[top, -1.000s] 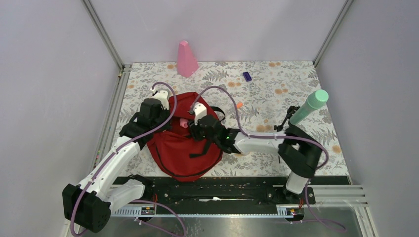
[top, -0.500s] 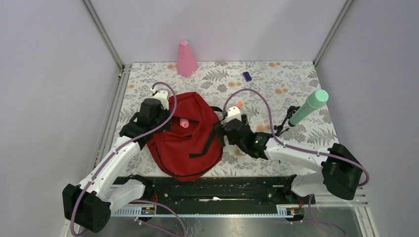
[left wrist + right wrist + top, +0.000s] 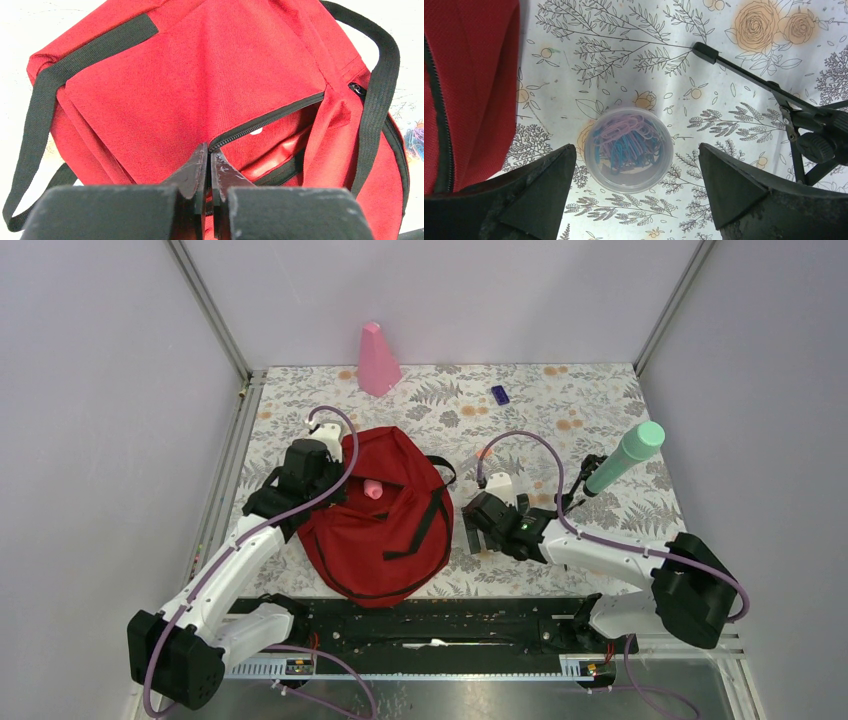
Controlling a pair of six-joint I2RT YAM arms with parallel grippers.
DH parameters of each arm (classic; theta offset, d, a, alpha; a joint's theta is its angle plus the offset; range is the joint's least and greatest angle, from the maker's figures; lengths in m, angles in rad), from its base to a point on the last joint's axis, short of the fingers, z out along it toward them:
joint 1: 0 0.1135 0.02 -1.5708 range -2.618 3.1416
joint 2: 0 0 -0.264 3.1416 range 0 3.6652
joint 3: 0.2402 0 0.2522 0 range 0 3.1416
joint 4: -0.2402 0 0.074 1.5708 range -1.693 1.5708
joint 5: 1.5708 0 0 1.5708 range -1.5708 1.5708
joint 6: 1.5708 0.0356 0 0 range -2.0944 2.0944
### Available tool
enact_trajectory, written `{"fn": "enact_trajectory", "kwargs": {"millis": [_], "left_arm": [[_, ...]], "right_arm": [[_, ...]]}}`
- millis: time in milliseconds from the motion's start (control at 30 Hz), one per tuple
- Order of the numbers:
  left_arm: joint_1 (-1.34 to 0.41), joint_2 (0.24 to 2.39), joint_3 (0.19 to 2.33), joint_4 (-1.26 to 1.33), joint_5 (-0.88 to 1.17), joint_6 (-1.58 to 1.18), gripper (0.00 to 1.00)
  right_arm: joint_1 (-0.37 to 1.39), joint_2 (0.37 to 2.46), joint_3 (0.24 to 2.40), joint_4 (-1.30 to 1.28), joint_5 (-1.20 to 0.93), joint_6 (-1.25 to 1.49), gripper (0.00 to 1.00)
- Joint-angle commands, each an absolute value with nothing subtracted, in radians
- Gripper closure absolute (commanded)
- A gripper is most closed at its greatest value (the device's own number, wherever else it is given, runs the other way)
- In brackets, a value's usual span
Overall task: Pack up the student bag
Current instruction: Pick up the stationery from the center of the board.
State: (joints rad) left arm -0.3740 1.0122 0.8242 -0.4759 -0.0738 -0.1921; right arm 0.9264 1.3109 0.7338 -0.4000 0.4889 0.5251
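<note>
Soft dark red woven-fabric backpack [image 3: 370, 540], left of centre on floral tablecloth [image 3: 560, 410]; long axis near-to-far, zipper mouth at far end. Jaws of left gripper [image 3: 207, 167] clamped on its zipper edge; those of right gripper [image 3: 636, 147] wide apart over round clear plastic tub of paper clips [image 3: 624, 135].

Floral table [image 3: 560, 400], red student bag [image 3: 380, 535], pink cone [image 3: 377, 360], purple block [image 3: 500, 394], tub of paper clips [image 3: 629, 149]

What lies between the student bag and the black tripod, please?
A clear tub of pink and blue paper clips, standing on floral cloth, framed by the open right pincer; the right wrist view shows it.
</note>
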Motion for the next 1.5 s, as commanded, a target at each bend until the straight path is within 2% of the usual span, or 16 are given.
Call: {"fn": "enact_trajectory", "kwargs": {"millis": [0, 167, 467, 733, 833, 1000, 1133, 1467], "left_arm": [[-0.371, 1.012, 0.867, -0.400, -0.054, -0.201, 1.00], [-0.371, 1.009, 0.865, -0.400, -0.056, -0.201, 1.00], [-0.371, 1.009, 0.865, -0.401, -0.055, -0.201, 1.00], [-0.370, 1.008, 0.865, -0.400, -0.057, -0.202, 1.00], [-0.371, 1.007, 0.865, -0.401, -0.058, -0.202, 1.00], [-0.371, 1.002, 0.865, -0.402, -0.061, -0.202, 1.00], [-0.371, 1.002, 0.868, -0.400, -0.054, -0.205, 1.00], [-0.371, 0.991, 0.922, -0.436, -0.011, -0.271, 1.00]], "right_arm": [[0.919, 1.344, 0.734, -0.400, 0.514, 0.581, 0.02], [0.919, 1.402, 0.771, -0.394, 0.500, 0.594, 0.11], [0.919, 1.413, 0.769, -0.354, 0.471, 0.595, 0.16], [0.919, 1.433, 0.780, -0.347, 0.500, 0.593, 0.28], [0.920, 1.431, 0.782, -0.347, 0.500, 0.592, 0.38], [0.919, 1.392, 0.765, -0.345, 0.512, 0.583, 0.61], [0.920, 1.341, 0.764, -0.345, 0.518, 0.550, 0.74], [0.924, 1.214, 0.925, -0.296, 0.424, 0.414, 0.76]]}}
